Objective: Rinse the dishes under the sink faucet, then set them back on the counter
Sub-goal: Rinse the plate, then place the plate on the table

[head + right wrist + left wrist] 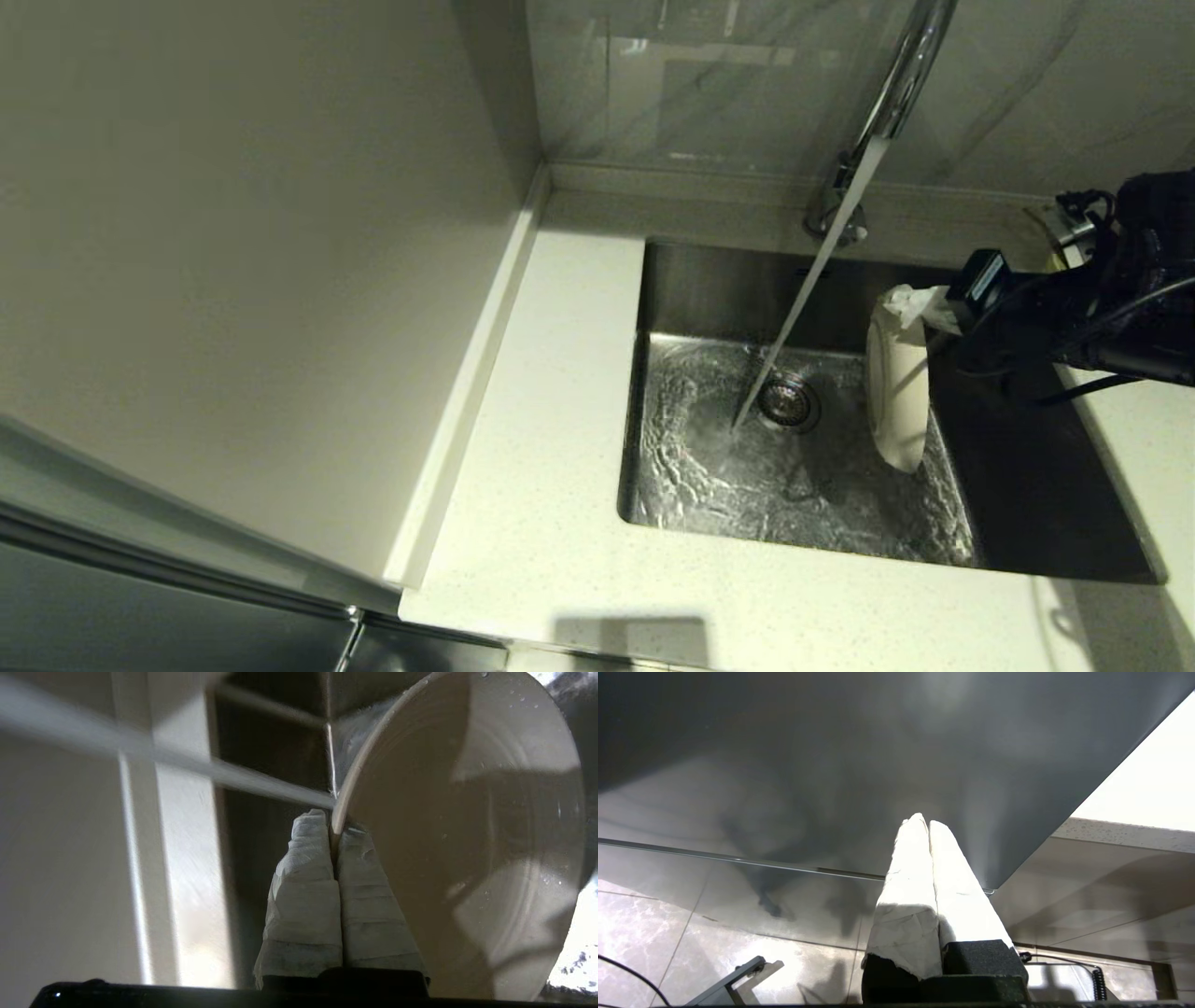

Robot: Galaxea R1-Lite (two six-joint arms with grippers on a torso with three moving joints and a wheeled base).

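My right gripper (904, 303) is shut on the rim of the off-white plate (896, 392), which hangs on edge over the right half of the sink (1055, 485). The same grip shows in the right wrist view, with the white-wrapped fingers (303, 858) pinching the plate (467, 835) at its edge. Water runs from the chrome faucet (901, 89) in a slanted stream (803, 289) that lands left of the plate, beside the drain (789, 401). The bowl and chopsticks are mostly hidden behind my right arm. My left gripper (924, 823) is parked low beside the cabinet, shut on nothing.
White speckled counter (551, 439) lies left of and in front of the sink, bounded on the left by a tall white wall panel (233, 280). A strip of counter (1144, 439) runs along the sink's right side under my right arm. A marble backsplash (728, 84) stands behind.
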